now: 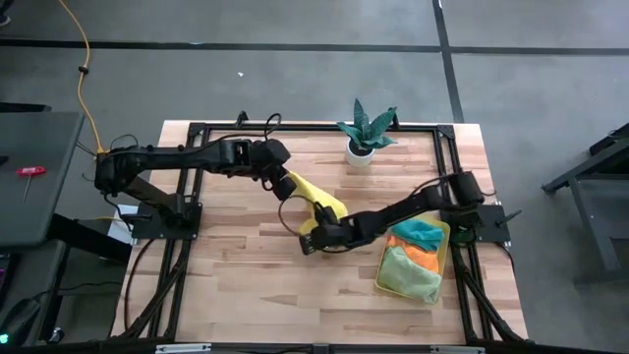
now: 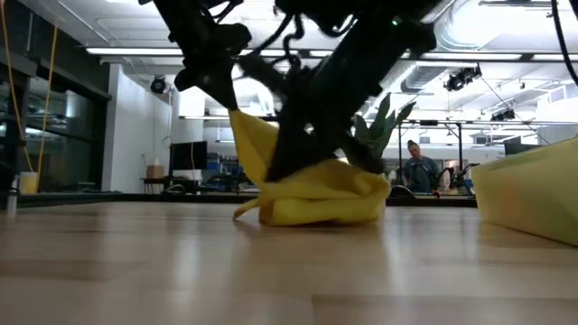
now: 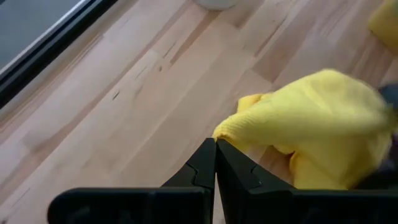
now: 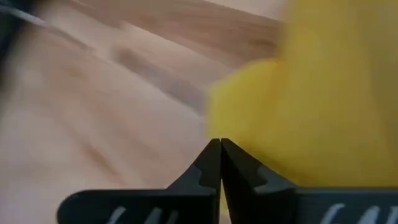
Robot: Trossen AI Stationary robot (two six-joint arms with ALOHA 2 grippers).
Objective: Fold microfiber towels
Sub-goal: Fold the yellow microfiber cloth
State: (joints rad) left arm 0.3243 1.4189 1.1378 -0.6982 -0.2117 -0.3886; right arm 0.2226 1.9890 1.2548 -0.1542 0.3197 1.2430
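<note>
A yellow microfiber towel point(image 1: 322, 200) lies bunched near the table's middle, its lower folds point(image 2: 316, 203) resting on the wood. One end of it is drawn up toward my left gripper point(image 1: 286, 184), which is shut on it. My right gripper point(image 1: 314, 239) comes in from the right and is shut at the towel's near side. More towels, teal point(image 1: 425, 232), orange point(image 1: 425, 251) and pale green point(image 1: 408, 273), lie heaped in a translucent yellow tray point(image 1: 444, 258) at the right. My left gripper pinches a corner of the yellow towel point(image 3: 225, 129) between its two fingertips, slanting down from the table's left. That corner point(image 2: 242, 122) is lifted, and the cloth slopes down from it to the heap on the table. My right gripper is shut at an edge of the yellow towel point(image 4: 231, 127), slanting down from the table's right. Blur hides how many layers it has. The cloth by it lies on the table.
A small spiky plant in a white pot point(image 1: 364, 138) stands at the far edge, just beyond the towel. The tray sits close to the right arm. Bare wood point(image 1: 236, 275) stretches to the near left. A black frame point(image 1: 447, 133) rims the table.
</note>
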